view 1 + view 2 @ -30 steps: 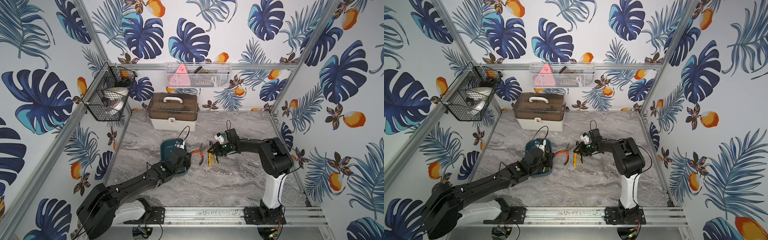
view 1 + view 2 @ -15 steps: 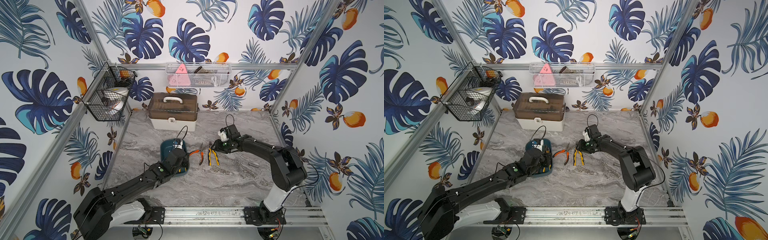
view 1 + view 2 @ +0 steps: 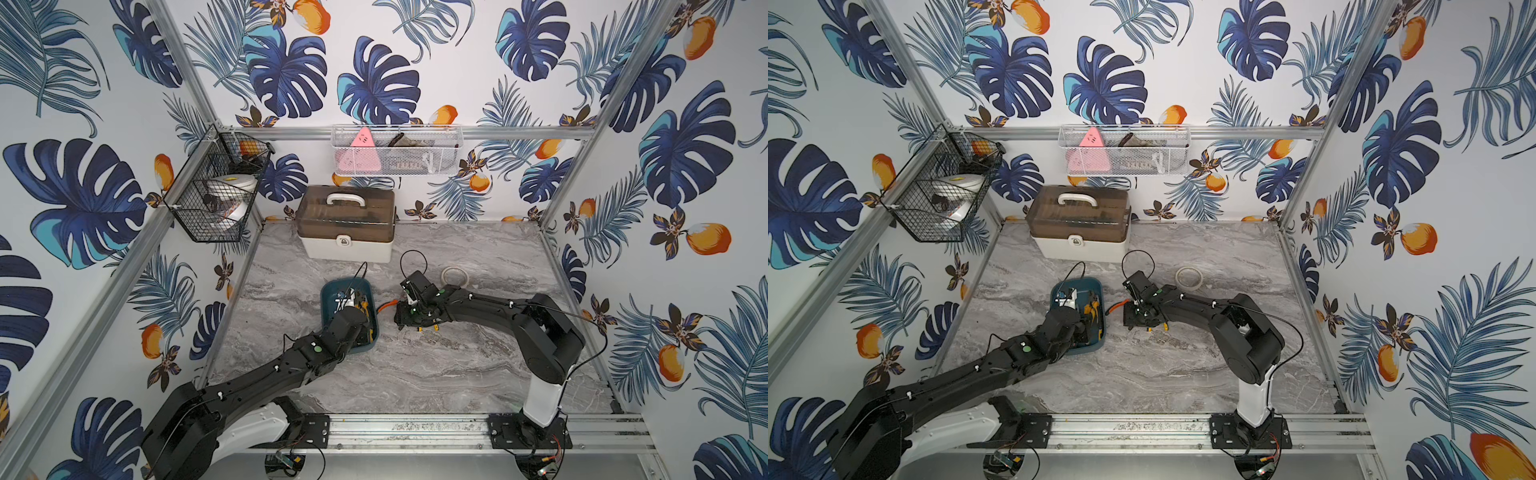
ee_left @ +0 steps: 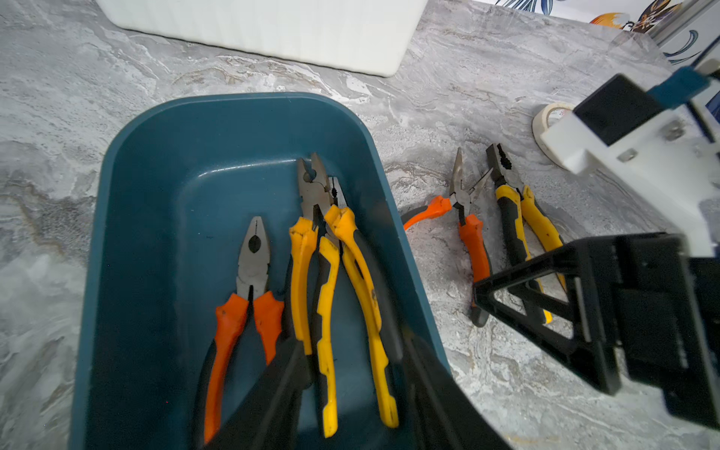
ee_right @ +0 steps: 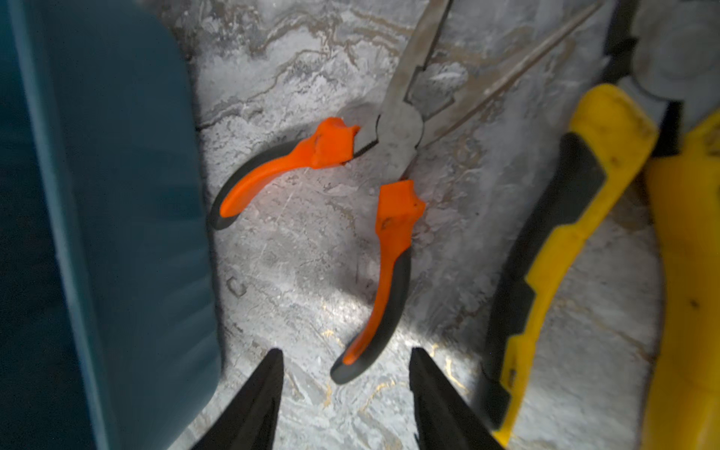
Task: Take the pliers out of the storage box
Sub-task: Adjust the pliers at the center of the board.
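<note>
Since a moment ago our right gripper (image 5: 346, 352) is dropping from its raised spot, and it is now hanging low over the table (image 3: 436, 374), just beside the box (image 3: 330, 291), with its jaws spreading wider. They are standing open and gripping nothing: the end of one orange handle of the long-nosed pliers (image 5: 389, 249) is lying between the two fingertips (touching neither, as far as we are seeing). Those pliers are lying splayed on the table, between the box wall and the outer yellow pliers (image 5: 565, 233).

Our left gripper (image 4: 350, 350) is reaching down into the box, its fingers straddling the handles of the inner yellow pliers (image 4: 300, 265); whether they are squeezing those handles we cannot tell.

We are counting five pliers in all. Three are lying in the box: the orange pliers (image 4: 253, 265) with a blunt nose, and two yellow pairs leaning on each other. Two are lying outside on the table, side by side. We are counting one box.
</note>
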### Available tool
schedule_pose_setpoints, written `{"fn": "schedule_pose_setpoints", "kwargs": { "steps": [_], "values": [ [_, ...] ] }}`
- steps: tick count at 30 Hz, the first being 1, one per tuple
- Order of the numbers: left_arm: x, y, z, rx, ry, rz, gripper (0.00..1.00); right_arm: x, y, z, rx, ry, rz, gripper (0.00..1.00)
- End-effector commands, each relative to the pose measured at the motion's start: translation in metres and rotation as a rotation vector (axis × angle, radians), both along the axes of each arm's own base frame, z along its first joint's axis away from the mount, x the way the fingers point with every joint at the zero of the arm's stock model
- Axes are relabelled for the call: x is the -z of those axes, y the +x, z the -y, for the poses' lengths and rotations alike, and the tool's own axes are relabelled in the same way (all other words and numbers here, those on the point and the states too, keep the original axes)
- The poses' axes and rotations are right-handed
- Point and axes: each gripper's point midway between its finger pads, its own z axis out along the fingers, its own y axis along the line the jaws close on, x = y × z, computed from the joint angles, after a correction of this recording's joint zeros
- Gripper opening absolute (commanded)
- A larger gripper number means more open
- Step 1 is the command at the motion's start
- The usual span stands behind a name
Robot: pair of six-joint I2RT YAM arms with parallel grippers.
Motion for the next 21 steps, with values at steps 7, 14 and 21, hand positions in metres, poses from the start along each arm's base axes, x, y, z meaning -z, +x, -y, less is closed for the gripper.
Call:
{"fn": "schedule_pose_setpoints", "kwargs": {
  "steps": [7,14,21],
  "values": [
    [-0.004,0.002,0.001,-0.002,-0.007,0.014,0.50,0.017,0.020,-0.009,-0.003,-0.118,0.041,0.33],
    [-0.006,0.001,0.000,0.000,-0.011,0.022,0.50,0.022,0.051,0.002,-0.040,-0.285,0.105,0.26],
    [-0.007,0.002,-0.001,-0.001,-0.001,0.025,0.50,0.026,0.080,0.012,-0.042,-0.343,0.110,0.28]
  ]
}}
